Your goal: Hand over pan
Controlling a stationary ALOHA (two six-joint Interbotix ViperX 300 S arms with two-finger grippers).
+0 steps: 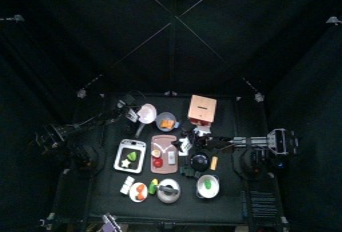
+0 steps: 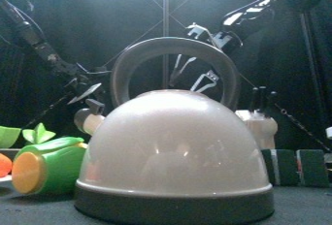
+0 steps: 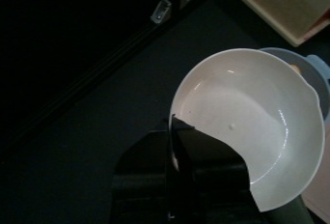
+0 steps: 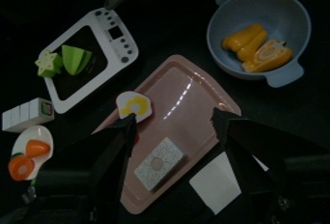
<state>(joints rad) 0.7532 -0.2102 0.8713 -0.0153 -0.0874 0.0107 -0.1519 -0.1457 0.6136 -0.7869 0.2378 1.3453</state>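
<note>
The pan point(image 3: 252, 122), pale and whitish inside, was seen close up in the left wrist view, with the left claw point(image 3: 180, 175) clamped on its rim: one dark jaw lay across the inside of the wall and the rim passed between the jaws. In the top view the pan point(image 1: 148, 113) appeared as a small pale disc at the back left of the crowded worktop point(image 1: 227, 111), at the end of the left arm, just beside the blue bowl that lay between it and the tan square box point(image 1: 203, 107). A corner of that box point(image 3: 290, 6) was also visible beyond the pan in the left wrist view. The pan was lifted clear of the worktop.

The right claw point(image 4: 175, 136) was spread wide, with nothing between its jaws, above a pink tray point(image 4: 180, 98) on which a small yellow-and-white piece point(image 4: 131, 103) and a pale card point(image 4: 160, 160) lay. Near it a blue bowl point(image 4: 290, 35) holding orange pieces point(image 4: 256, 46) was seen, and a white tray point(image 4: 110, 25) with green items point(image 4: 65, 61). In the top view the right claw point(image 1: 211, 144) was over the middle right of the worktop.

The front view was largely filled by a white kettle point(image 2: 176, 151) with a grey arched handle point(image 2: 169, 49), a green toy point(image 2: 52, 163) lying beside it.
</note>
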